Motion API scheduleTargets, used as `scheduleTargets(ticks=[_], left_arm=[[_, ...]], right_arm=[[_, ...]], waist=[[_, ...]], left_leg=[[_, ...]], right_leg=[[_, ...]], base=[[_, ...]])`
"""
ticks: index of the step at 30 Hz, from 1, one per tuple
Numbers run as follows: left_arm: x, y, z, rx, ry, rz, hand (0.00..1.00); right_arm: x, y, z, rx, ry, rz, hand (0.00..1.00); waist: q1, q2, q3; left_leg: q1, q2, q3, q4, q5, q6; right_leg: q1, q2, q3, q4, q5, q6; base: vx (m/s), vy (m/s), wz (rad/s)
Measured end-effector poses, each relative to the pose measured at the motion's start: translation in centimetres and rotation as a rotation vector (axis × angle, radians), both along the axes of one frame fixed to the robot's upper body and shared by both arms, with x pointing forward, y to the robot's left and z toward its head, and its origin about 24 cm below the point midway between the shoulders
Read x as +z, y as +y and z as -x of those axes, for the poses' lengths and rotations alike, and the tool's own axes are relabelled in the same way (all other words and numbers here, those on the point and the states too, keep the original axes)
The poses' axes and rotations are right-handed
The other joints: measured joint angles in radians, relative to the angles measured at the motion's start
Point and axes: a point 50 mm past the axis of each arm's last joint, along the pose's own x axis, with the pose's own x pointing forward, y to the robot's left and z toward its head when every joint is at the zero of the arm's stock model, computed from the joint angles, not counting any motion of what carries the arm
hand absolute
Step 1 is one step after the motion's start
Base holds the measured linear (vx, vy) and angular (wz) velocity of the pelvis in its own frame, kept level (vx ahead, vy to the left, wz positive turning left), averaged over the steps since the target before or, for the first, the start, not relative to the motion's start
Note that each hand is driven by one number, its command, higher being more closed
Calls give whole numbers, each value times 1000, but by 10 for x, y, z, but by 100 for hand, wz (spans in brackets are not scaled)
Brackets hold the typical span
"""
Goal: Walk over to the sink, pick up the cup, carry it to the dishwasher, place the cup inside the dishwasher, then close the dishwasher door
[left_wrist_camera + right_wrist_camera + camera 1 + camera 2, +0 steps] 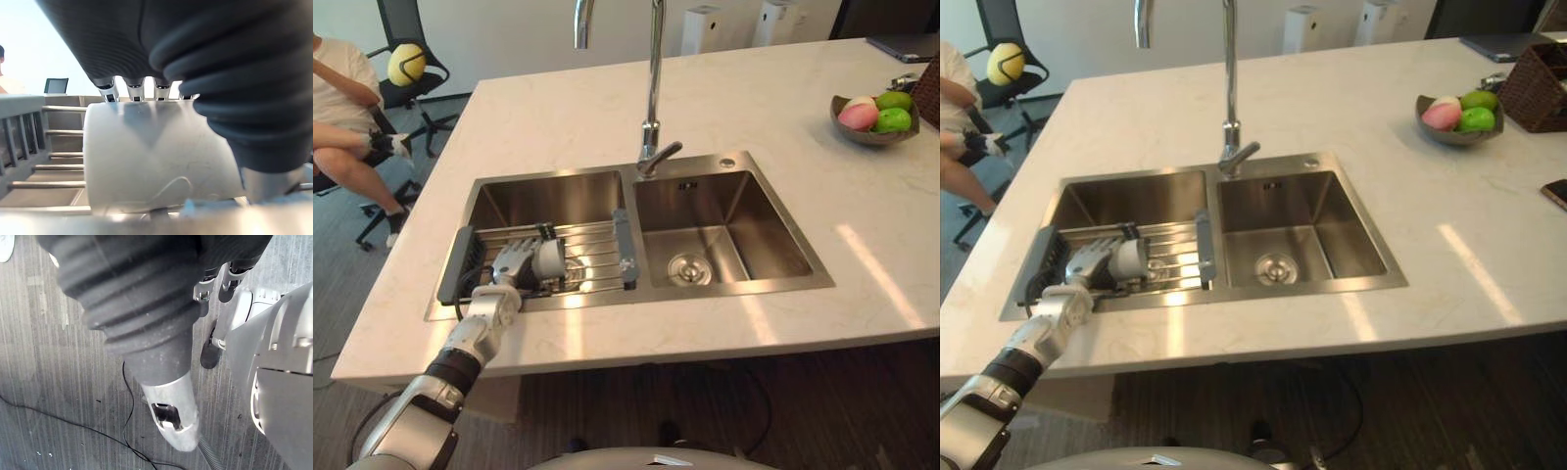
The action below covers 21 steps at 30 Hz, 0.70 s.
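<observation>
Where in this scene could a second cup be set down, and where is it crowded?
Free: the right basin, bare around its drain; the counter behind the faucet, and between sink and fruit bowl. Crowded: the left basin, holding rack, cup and left hand.

One cup (549, 259), one rack (625, 245), two basins (773, 235), one faucet (653, 88), one bowl (862, 136).

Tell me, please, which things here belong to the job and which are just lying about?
Job: white cup lying on the wire rack; stainless-steel double sink; left hand at the cup.
Lying about: chrome tap; grey bowl of fruit; dark woven basket; right hand above the floor.
</observation>
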Motion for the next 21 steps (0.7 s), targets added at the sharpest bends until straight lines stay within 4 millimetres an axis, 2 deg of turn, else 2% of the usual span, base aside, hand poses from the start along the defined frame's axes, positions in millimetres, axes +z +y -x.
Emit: scheduleTargets(ticks=[7, 11, 12, 21], left_arm=[[-2, 4, 5, -32, 45, 80, 0], [-3, 6, 7, -51, 141, 153, 0], [-3, 6, 7, -54, 149, 167, 100], [-1, 5, 8, -68, 173, 224, 100]], right_arm=[[1, -2, -3, 20, -9, 25, 0], [1, -2, -3, 49, 0, 34, 0], [1, -2, -2, 51, 1, 34, 0], [1, -2, -5, 67, -3, 37, 0]], waist=[[0, 10, 1], [-1, 11, 2], [-1, 11, 2], [7, 16, 1]], left_leg=[[14, 0, 2, -4, 0, 0], [13, -1, 3, -4, 0, 0], [13, -1, 3, -4, 0, 0], [15, -5, 1, -4, 0, 0]], right_leg=[[3, 1, 5, 0, 2, -3], [3, 1, 7, 0, 2, -3], [3, 0, 7, 0, 2, -3], [3, -2, 7, 0, 19, -9]], base=[[47, -2, -2], [31, 2, -4], [54, 2, 3], [37, 0, 3]])
